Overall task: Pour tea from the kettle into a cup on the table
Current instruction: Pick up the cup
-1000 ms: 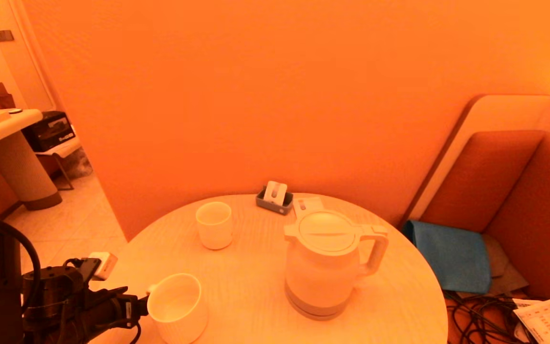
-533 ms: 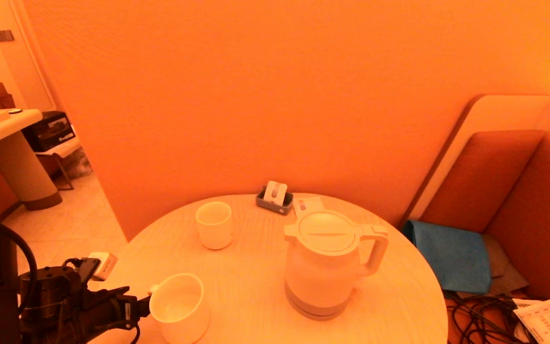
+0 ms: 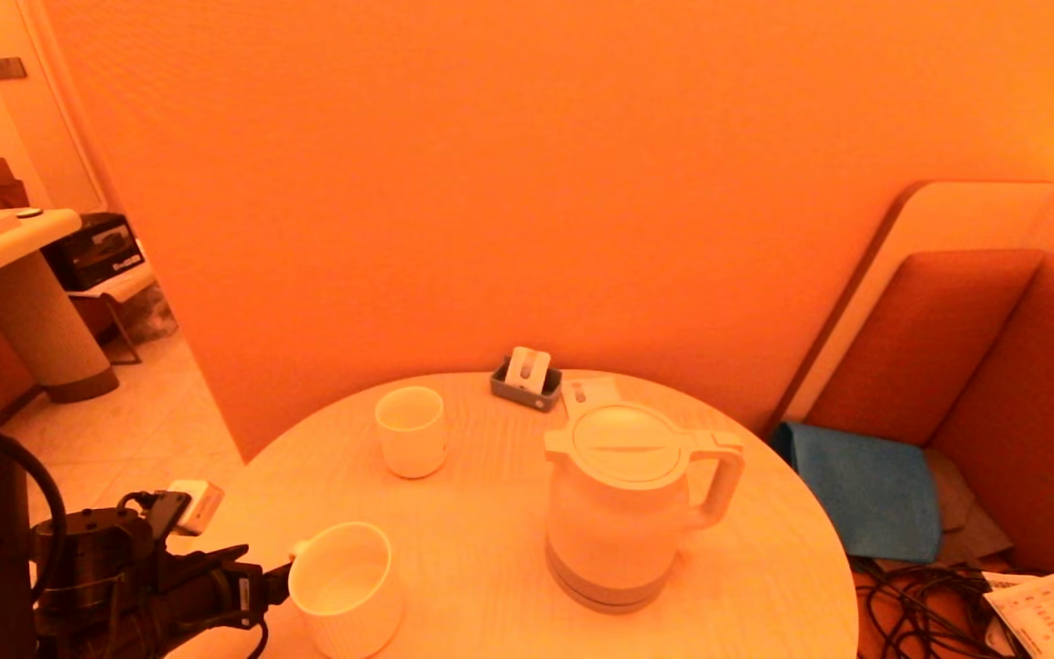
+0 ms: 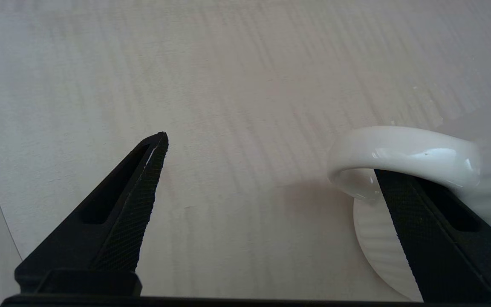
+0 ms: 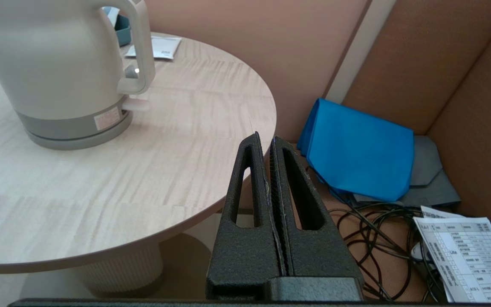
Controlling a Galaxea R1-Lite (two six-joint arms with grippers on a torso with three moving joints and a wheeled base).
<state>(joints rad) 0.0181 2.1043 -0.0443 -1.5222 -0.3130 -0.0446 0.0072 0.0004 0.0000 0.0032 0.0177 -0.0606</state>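
1. Head view shows our left hand [image 3: 275, 581] at about eight o'clock on the round worktop [image 3: 490, 549], level with the handle of the wide white mug [image 3: 344, 590].
2. In the left wrist view that hand [image 4: 271, 153] is spread wide and grips nothing. One finger [image 4: 424, 230] sits through the loop of the mug handle [image 4: 403, 155], the other finger [image 4: 130, 200] stands over bare wood, well apart from it.
3. Our right hand [image 5: 269, 143] is pressed closed on nothing, parked off the worktop edge at about four o'clock, with the kettle's loop handle [image 5: 137, 47] ahead of it.
4. The kettle [image 3: 623, 503] stands upright near the centre-right, lid on, its handle toward three o'clock. The small handleless cup [image 3: 410, 430] stands at about eleven o'clock, well apart from the kettle and from the mug.
5. We judge the step in hand to be settling a vessel before any pouring, and nothing has been poured so far as we can see.
6. To do it well, we would keep the threaded finger from dragging the mug, which sits near the rim at seven o'clock and could slide off.
7. We would close only with the handle centred between the pads, squarely, so the mug does not twist.
8. The kettle is tall and probably heavy, so we would grip its handle high and firmly before tilting.
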